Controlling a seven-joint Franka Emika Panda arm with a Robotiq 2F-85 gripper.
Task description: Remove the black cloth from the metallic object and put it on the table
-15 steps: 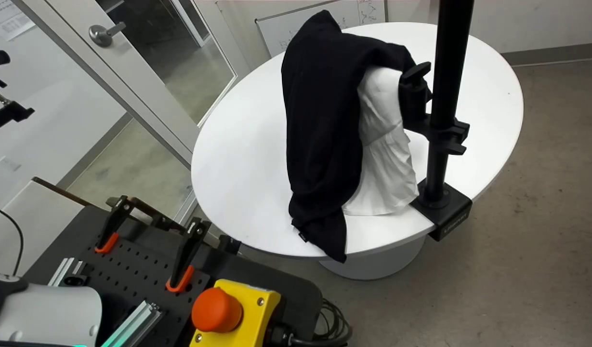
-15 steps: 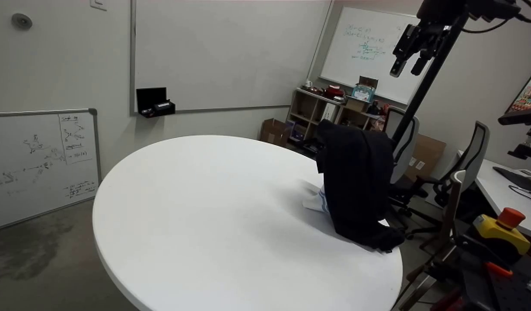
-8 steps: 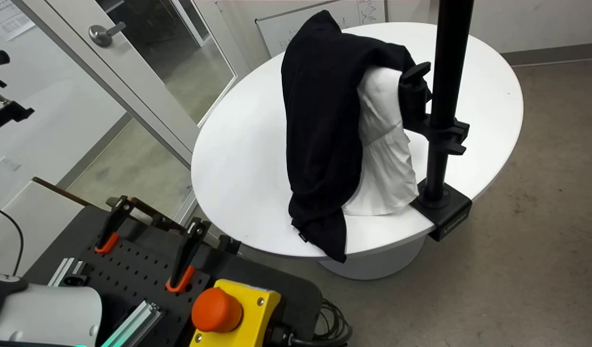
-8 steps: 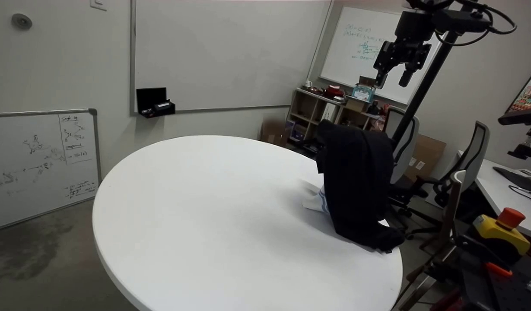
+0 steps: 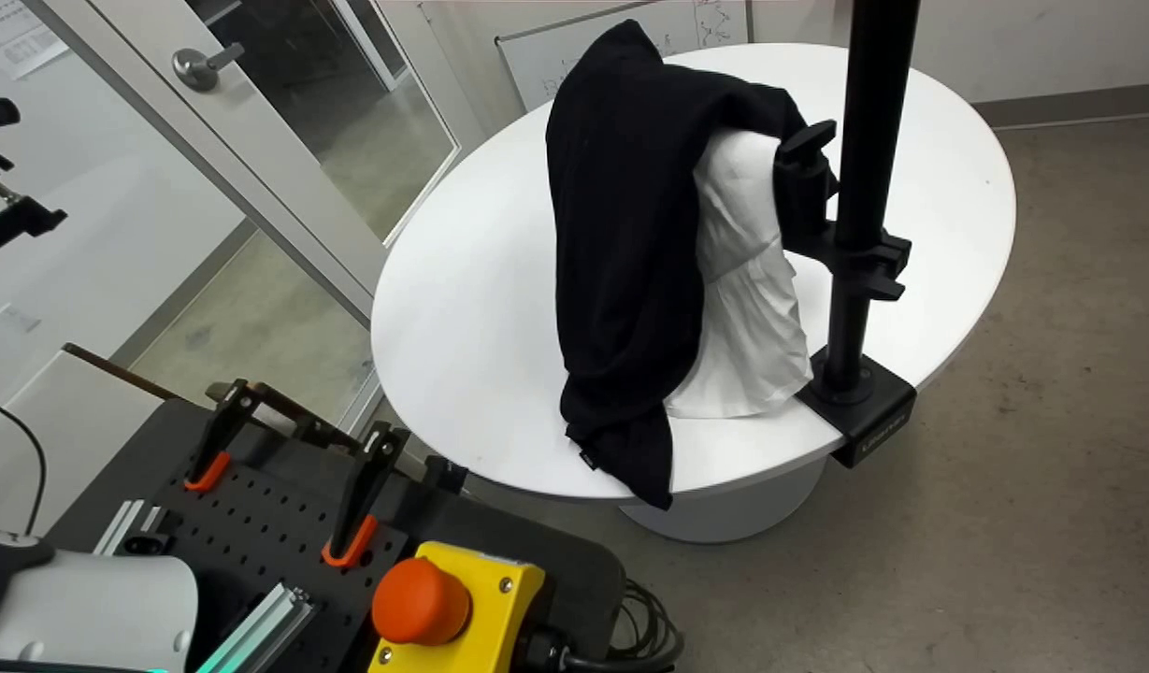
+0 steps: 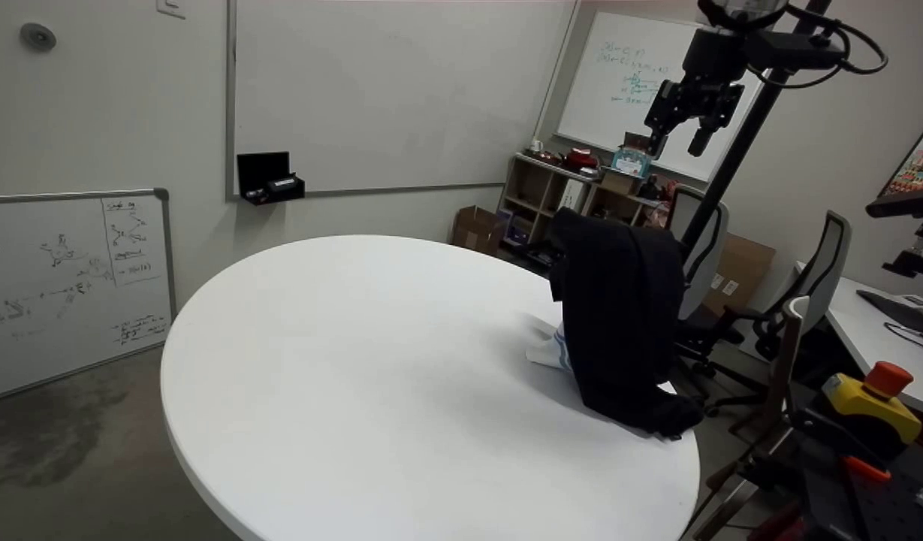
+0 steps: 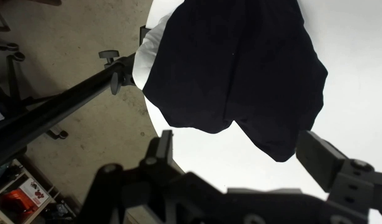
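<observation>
The large black cloth [image 5: 630, 224] hangs limp over an upright white cloth bundle [image 5: 747, 290] near the table's edge. In the other views the black cloth also shows [image 6: 619, 323] [image 7: 234, 68], with only a little of the white bundle beside it [image 6: 553, 352] [image 7: 145, 59]. No metallic object shows; whatever is under the cloths is hidden. The round white table [image 5: 471, 308] is in all views [image 6: 356, 391] [image 7: 358, 56]. My gripper [image 6: 677, 146] is open and empty, in the air above the black cloth. In the wrist view its fingers [image 7: 236, 137] stand wide apart, with no cloth gripped.
A black pole [image 5: 864, 168] with a clamp base [image 5: 859, 407] stands at the table's edge right beside the bundle; it also shows in the wrist view [image 7: 60, 105]. A dark bench with a yellow emergency-stop box [image 5: 481, 598] is near the table. Chairs and shelves [image 6: 551, 188] stand beyond.
In an exterior view my gripper has moved left and down, mostly in the first half second, and its tilt has become more upright. The black cloth and the white bundle have not moved.
</observation>
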